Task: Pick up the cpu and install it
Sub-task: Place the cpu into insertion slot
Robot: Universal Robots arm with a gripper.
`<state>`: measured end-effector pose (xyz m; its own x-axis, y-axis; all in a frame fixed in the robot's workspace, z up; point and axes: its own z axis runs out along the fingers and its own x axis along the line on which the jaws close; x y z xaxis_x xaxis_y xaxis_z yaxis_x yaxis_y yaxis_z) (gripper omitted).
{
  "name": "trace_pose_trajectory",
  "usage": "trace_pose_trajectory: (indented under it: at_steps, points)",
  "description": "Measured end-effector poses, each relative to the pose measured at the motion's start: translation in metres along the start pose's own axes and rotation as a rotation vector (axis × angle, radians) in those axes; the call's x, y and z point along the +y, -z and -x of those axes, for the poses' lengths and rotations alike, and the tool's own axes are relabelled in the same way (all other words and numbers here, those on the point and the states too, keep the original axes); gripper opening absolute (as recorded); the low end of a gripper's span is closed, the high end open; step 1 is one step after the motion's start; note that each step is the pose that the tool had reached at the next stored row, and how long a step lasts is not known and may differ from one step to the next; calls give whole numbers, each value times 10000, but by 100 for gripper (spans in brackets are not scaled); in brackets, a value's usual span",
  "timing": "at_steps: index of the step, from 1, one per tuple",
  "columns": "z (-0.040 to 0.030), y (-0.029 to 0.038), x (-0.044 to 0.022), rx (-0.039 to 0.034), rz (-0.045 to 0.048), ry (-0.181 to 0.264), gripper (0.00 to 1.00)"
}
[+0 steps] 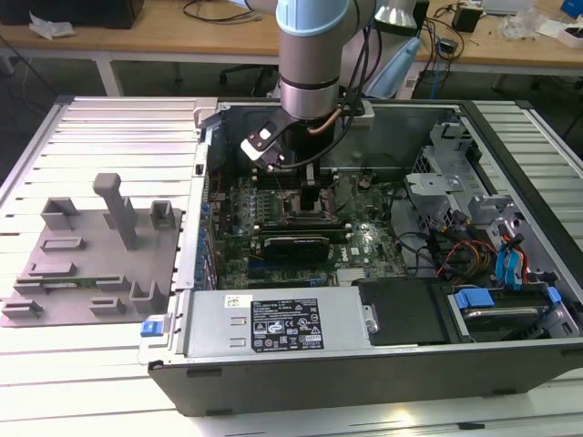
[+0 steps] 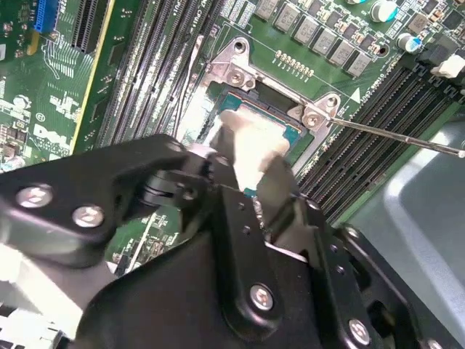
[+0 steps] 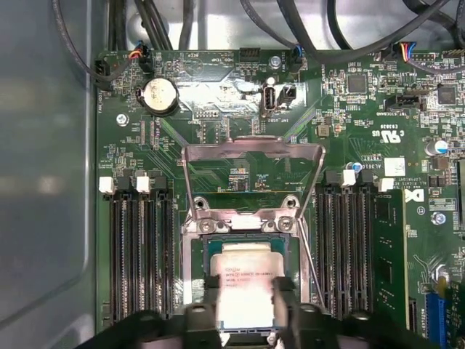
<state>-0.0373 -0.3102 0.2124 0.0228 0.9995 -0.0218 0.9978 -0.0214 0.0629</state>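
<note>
The cpu (image 3: 247, 273), a small square chip with a pale silver top, lies inside the open socket (image 3: 195, 251) on the green motherboard (image 3: 363, 116). My gripper (image 3: 247, 294) is straight over it, and its two black fingers (image 3: 212, 291) are still open, closing toward opposite edges of the chip. In the second wrist view the cpu (image 2: 251, 138) shows just past my gripper (image 2: 251, 171). In the exterior view my gripper (image 1: 310, 196) reaches down into the computer case (image 1: 364, 364).
The socket's metal load plate (image 3: 251, 154) stands swung open and its thin lever (image 2: 392, 134) sticks out sideways. Memory slots (image 3: 142, 247) flank the socket. A long black card (image 1: 291, 244) lies nearby. A grey fixture plate (image 1: 91, 264) sits at the exterior view's left.
</note>
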Motion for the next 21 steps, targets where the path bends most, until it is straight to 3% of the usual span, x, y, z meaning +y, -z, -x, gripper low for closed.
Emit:
trace_pose_trajectory:
  at_steps: [4,6,9,11,21]
  points:
    - [0,8,0,0,0,0,17]
    - [0,11,1,-1,0,0,11]
    - [0,17,1,0,0,0,11]
    - [0,17,20,-88,-54,7,11]
    - [-2,-62,29,-91,-99,7,11]
